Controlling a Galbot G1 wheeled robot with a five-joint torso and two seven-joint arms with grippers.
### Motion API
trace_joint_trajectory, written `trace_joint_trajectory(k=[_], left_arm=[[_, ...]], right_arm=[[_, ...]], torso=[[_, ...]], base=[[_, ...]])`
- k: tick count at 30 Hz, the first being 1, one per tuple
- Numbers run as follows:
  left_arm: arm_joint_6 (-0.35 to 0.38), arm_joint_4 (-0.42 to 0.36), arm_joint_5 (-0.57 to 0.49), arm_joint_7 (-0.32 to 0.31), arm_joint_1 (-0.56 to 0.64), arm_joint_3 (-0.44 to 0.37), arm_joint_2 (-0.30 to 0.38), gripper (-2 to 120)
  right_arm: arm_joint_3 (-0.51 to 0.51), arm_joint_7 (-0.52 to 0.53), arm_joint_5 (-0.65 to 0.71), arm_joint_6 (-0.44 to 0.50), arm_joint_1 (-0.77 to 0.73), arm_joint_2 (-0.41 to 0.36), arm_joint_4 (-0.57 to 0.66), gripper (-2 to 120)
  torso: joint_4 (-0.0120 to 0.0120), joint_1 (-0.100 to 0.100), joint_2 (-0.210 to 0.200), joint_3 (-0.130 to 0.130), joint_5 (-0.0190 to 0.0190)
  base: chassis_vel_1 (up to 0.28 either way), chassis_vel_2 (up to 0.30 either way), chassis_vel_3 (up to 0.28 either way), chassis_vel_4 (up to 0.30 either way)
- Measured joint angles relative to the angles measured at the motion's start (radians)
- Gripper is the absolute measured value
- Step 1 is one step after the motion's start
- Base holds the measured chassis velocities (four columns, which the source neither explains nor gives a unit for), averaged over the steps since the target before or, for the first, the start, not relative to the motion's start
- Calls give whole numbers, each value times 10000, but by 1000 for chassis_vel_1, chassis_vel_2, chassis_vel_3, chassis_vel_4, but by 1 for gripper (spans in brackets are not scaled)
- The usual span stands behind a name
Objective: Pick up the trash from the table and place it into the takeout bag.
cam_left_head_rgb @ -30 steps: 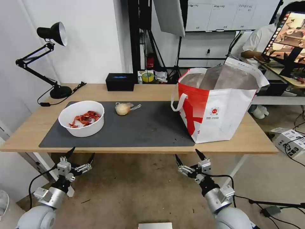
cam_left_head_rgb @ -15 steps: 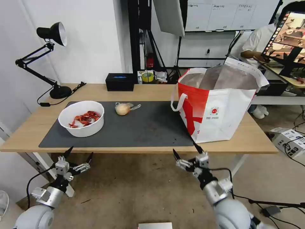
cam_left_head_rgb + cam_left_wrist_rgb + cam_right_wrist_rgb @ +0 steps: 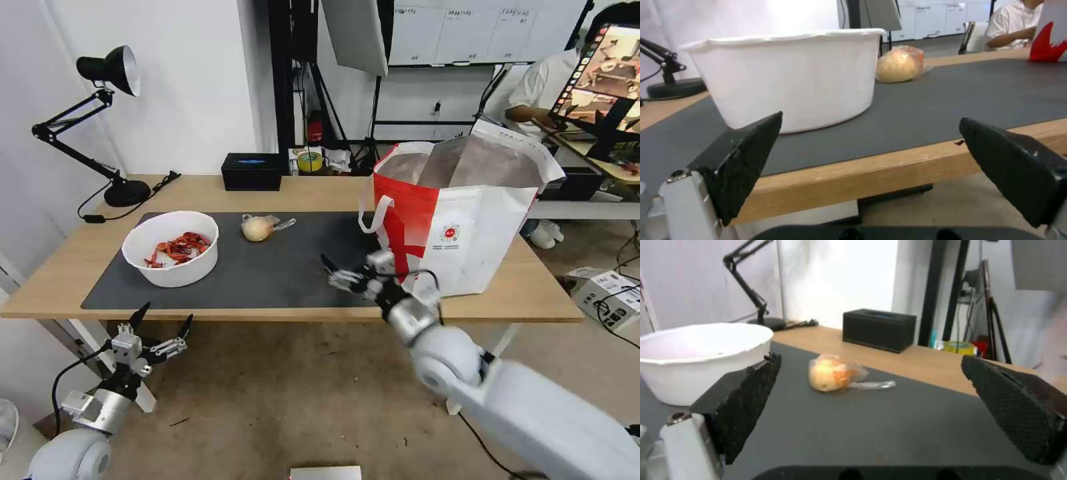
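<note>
Over the dark mat (image 3: 267, 267), the right tool (image 3: 348, 273) hangs with its two black fingers (image 3: 744, 400) spread wide and nothing between them. It sits close to the red side of the takeout bag (image 3: 460, 220), which stands on the counter (image 3: 320, 190) at about 3 o'clock from the middle of the mat. The tan wrapped lump (image 3: 259, 228) lies on the mat near 12 o'clock, well apart from this tool. The white bowl (image 3: 171, 248) with red shells sits at about 9 o'clock. The left tool (image 3: 162, 319) waits low, below the front edge of the counter near 7 o'clock, also spread wide and holding nothing. Things could go wrong from here. The arm is so near the bag that it might bump it and push it or tip it. The plastic wrap on the lump looks loose and slippery, so a pinch on the thin tail alone might let it slide out. The lump looks round, so a poke might roll it away. The bowl is wide, and if it tilts, the shells could spill on the mat. Some things are hard to see. The bottom of the bag is hidden by its tall sides, so I cannot tell what is in it. What is inside the wrap is not clear. From the wrist views the shells are hidden behind the bowl's wall.
</note>
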Motion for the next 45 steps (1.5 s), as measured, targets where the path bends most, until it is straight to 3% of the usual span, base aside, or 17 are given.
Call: trace_joint_trajectory(k=[3,6,7,11,15,23,37,41,45], left_arm=[[0,-1,0,-3,13,-27,-17,100],[-1,-62,-52,-11,49,-129,39,100],[-1,-62,-52,-11,49,-129,39,100],[13,-81,-85,-20,63,-194,65,100],[17,-104,-86,-22,87,-200,33,100],[32,-135,-56,-23,68,-83,-18,100],[165,-30,-13,-124,-167,183,31,100],[50,80,-9,-100,-97,143,10,100],[43,67,-2,-96,-113,164,-11,100]], right_arm=[[-373,107,127,-217,563,366,-369,100],[-1142,291,647,-807,1686,1531,-1629,100],[-1142,291,647,-807,1686,1531,-1629,100],[-1636,447,1092,-1414,2743,2853,-3194,100],[-1817,462,1280,-1635,3281,3426,-4036,100],[-2068,-128,1762,-2094,4442,5063,-7018,100],[-1734,-1464,1737,-2522,5070,6570,-9741,100],[-1402,-2520,1509,-2803,5306,6983,-10849,100],[-1394,-3103,1440,-2868,5547,7061,-11196,100]], torso=[[-1,0,0,-1,0],[-2,0,0,-1,0],[-2,0,0,-1,0],[-1,0,0,-1,-1],[-1,0,0,-1,-2],[-1,-1,0,-1,-1],[-1,-2,1,-2,0],[-2,-1,1,-2,0],[-1,-2,1,-2,1]], base=[[0,0,0,0],[0,0,0,0],[0,0,0,0],[0,0,0,0],[0,0,0,0],[0,0,0,0],[0,0,0,0],[0,0,0,0],[0,0,0,0]])
